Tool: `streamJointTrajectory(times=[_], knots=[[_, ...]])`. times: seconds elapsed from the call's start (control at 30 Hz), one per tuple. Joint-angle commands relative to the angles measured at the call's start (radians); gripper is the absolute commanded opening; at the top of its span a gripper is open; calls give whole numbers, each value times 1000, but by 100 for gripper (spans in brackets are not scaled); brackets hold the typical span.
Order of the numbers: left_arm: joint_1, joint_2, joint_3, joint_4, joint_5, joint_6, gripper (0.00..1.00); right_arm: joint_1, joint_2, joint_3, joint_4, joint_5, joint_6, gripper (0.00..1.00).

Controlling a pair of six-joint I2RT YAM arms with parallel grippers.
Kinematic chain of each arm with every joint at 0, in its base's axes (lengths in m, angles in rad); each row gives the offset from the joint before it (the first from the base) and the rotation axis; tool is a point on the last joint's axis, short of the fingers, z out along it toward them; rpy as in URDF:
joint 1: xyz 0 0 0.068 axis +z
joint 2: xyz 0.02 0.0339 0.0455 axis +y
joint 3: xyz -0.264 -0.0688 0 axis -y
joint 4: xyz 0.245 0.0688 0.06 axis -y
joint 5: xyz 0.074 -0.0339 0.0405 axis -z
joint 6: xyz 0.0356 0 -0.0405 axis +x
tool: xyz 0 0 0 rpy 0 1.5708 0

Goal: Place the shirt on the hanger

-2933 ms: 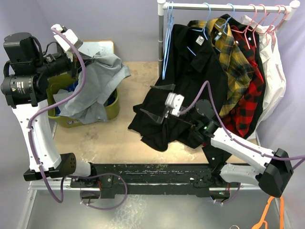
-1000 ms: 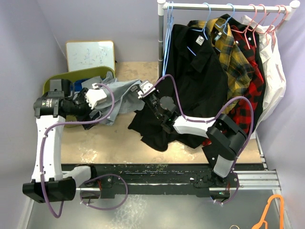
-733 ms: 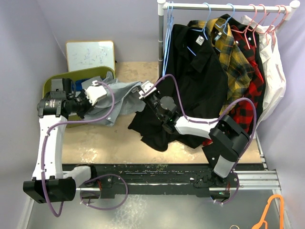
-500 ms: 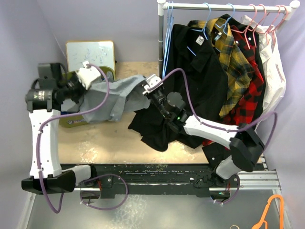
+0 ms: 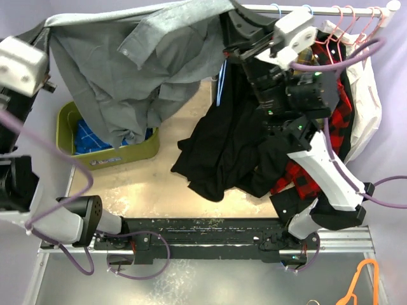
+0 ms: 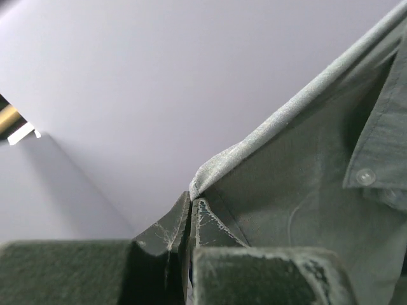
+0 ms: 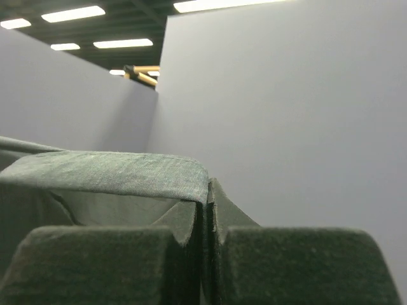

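Purple-walled cell, tan table (image 5: 184,108) underneath. Both claws are clenched on the shirt (image 5: 127,70): left gripper (image 6: 191,206) pinches one edge fold, right gripper (image 7: 206,200) another. Cloth is spread high between them, tail drooping over the green bin (image 5: 143,149). Hanger (image 5: 220,86) hangs from the rail (image 5: 331,9), below the right grip. Suggest even tension, locate the collar opening first, and stay clear of the black shirt (image 5: 216,159).
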Motion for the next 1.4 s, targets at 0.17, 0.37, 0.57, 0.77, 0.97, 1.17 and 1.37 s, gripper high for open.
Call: streamJointTrajectory(times=[0.17, 0.37, 0.57, 0.77, 0.97, 1.17, 1.37], knots=[[17, 82, 179, 91, -162, -144, 0, 1, 54, 393, -322, -5, 142, 0], [15, -99, -727, 71, 139, -200, 0, 0, -307, -476, -224, 150, 449, 0], [-46, -207, -1411, 303, 75, -195, 0, -1, -425, -1018, -252, 126, 828, 0], [-144, -81, -1556, 403, 6, -218, 0, -37, -390, -1255, -91, 20, 1024, 0], [-163, 100, -1417, 413, -53, -224, 0, -201, -272, -1281, -45, -99, 1108, 0], [-172, 229, -1272, 349, -78, -253, 0, -311, -232, -1274, -36, -243, 1056, 33], [-174, 282, -1252, 314, -109, -282, 0, -337, -429, -1227, -219, -186, 884, 100]])
